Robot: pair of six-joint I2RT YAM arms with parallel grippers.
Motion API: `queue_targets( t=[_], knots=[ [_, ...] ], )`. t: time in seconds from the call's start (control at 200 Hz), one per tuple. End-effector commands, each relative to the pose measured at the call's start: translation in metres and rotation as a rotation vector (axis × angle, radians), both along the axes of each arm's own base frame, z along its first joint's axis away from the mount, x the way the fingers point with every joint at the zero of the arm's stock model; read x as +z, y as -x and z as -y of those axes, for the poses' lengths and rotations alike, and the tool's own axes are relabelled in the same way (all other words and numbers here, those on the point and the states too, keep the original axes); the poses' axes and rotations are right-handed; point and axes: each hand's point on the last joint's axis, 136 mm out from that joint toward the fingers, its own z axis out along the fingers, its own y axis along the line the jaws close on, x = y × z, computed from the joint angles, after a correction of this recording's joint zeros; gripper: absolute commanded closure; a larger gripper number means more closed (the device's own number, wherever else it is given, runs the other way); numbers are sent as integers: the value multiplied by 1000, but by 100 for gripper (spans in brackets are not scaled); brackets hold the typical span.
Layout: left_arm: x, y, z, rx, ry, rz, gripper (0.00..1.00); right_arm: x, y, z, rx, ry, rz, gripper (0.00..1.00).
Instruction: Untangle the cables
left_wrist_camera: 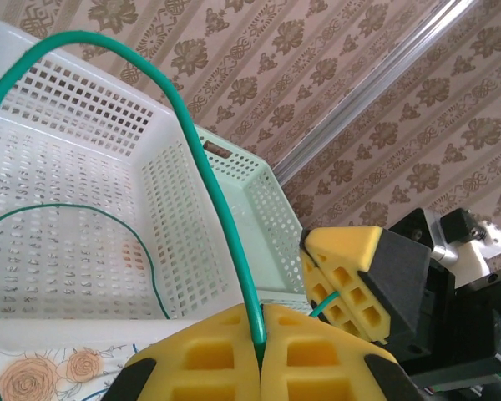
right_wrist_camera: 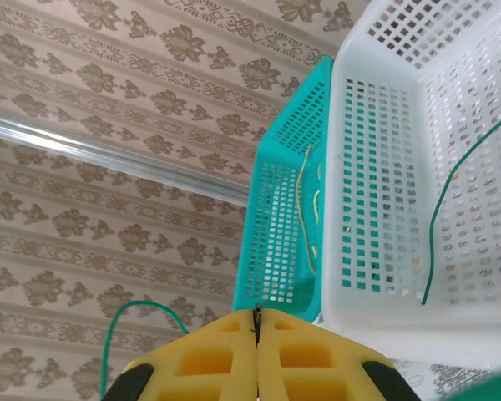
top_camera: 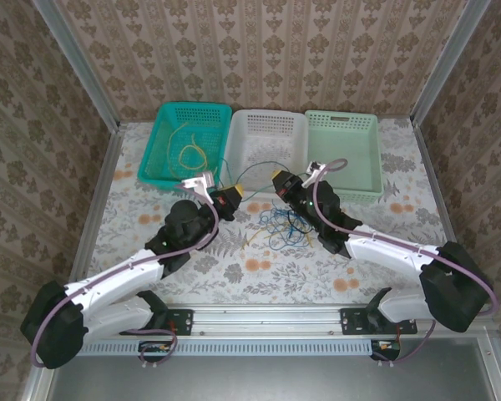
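Cables (top_camera: 280, 227) tangled at centre of top view, left gripper (left_wrist_camera: 261, 334) pinching green cable (left_wrist_camera: 202, 163) arcing upper left in its wrist view, right gripper (right_wrist_camera: 256, 322) clamped on that strand, lower centre

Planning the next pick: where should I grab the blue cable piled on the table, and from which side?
Probably a loop of the blue cable at the pile's right edge, from straight above: it lies flat, and yellow strands crowd the left.
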Motion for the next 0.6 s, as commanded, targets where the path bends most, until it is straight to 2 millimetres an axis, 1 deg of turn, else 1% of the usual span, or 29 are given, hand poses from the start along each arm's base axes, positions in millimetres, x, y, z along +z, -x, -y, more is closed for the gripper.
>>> queue_targets(
  t=[0.0, 0.135, 0.195, 0.33, 0.395, 0.405, 0.415, 0.515, 0.595],
  knots=[
    [18, -1, -14, 71, 80, 53, 100, 13, -15, 34, -138, -224, 7, 100],
    [15, 2, -15, 91, 71, 72, 100, 5, -17, 46, -176, -355, -19, 100],
    [18, 5, -16, 108, 90, 97, 100, 2, -17, 50, -191, -411, -31, 100],
    [21, 9, -16, 138, 102, 146, 100, -3, -19, 50, -197, -492, -49, 100],
    [22, 11, -13, 140, 96, 159, 100, 1, -20, 53, -203, -532, -40, 100],
    [22, 11, -13, 140, 94, 162, 100, -7, -22, 52, -209, -524, -54, 100],
    [22, 11, -13, 142, 92, 163, 100, -9, -23, 51, -210, -524, -58, 100],
    [17, 9, -15, 168, 69, 159, 100, -7, -25, 53, -215, -543, -59, 100],
    [13, 8, -22, 197, 51, 155, 100, -5, -24, 58, -229, -550, -55, 100]
  ],
)
